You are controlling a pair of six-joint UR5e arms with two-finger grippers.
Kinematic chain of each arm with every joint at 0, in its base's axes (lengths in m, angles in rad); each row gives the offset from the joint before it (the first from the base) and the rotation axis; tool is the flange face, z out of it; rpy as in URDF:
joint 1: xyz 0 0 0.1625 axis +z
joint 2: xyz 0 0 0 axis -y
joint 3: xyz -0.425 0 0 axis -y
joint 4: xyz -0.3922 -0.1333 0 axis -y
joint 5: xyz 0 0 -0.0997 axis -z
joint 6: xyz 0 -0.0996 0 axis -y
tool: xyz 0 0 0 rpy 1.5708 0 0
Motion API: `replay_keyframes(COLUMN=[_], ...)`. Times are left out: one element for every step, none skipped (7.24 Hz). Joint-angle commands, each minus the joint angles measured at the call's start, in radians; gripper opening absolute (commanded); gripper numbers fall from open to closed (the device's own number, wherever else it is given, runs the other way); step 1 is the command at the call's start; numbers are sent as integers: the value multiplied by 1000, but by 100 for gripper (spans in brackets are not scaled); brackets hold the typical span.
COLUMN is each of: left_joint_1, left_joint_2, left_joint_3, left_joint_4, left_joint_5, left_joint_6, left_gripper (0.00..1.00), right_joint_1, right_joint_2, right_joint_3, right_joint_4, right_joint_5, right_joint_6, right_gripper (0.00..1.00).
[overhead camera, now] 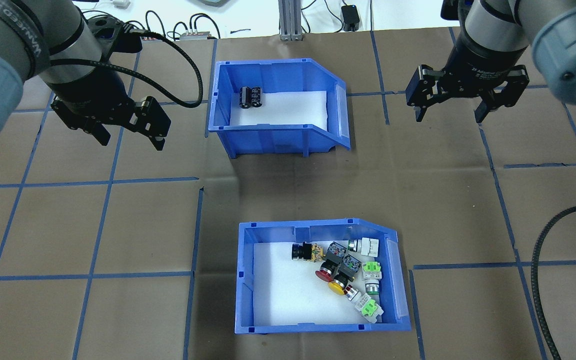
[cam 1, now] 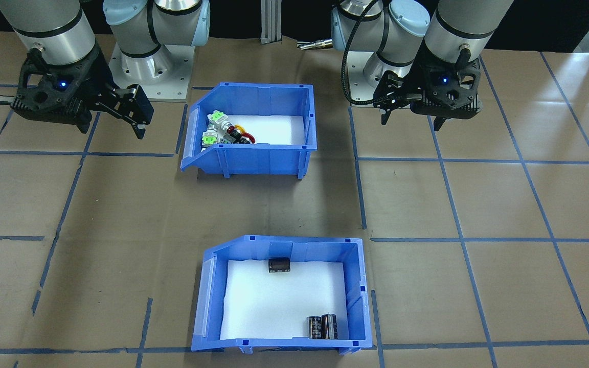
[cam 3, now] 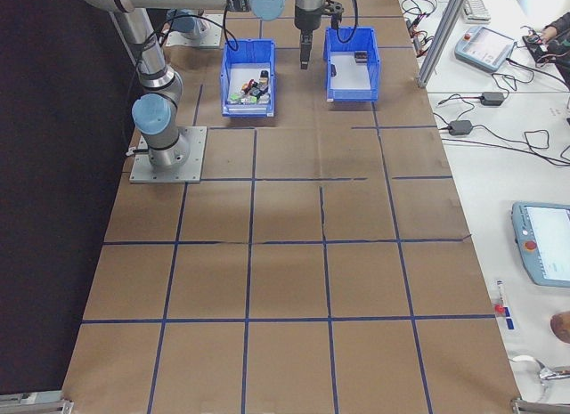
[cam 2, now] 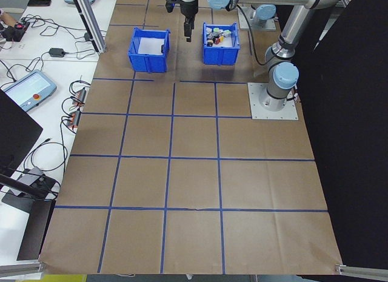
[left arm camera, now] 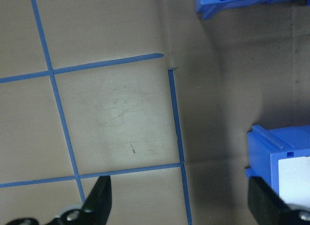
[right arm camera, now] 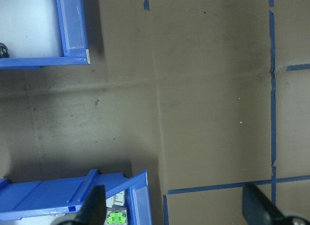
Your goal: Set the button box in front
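- The desk [overhead camera: 118, 310], papered and taped in blue squares, carries two look-alike blue bins in one line; a grasp on the wrong one is the main hazard.
- The button box [overhead camera: 322, 277] sits nearer the robot base, the capacitor bin [overhead camera: 275, 105] beyond it. In my judgement they may collide if the box is slid straight forward.
- The left tool [overhead camera: 129, 134] hangs released and empty, well apart from both bins; the right tool [overhead camera: 452, 107] likewise.
- The push-buttons [overhead camera: 350, 272] lie heaped toward the box's sloped open end; a tilted lift could likely spill them.
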Motion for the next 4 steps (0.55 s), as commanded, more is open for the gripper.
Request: replay_keyframes(left_joint_1=[0, 0, 0, 0], left_joint_2=[-1, -1, 0, 2], left_joint_3=[0, -1, -3, -3], left_joint_4=[1, 1, 1, 1], left_joint_5=[0, 0, 0, 0], left_joint_6=[0, 0, -2, -5], left_gripper=[100, 100, 100, 100], right_joint_1=[2, 6, 5, 6], right_joint_2=[0, 0, 0, 2], right_joint_3=[-3, -9, -6, -12], right_joint_4=[4, 3, 3, 4], right_joint_5=[-2, -1, 4, 13], right_joint_6=[0, 0, -2, -49], right_gripper=[100, 100, 100, 100])
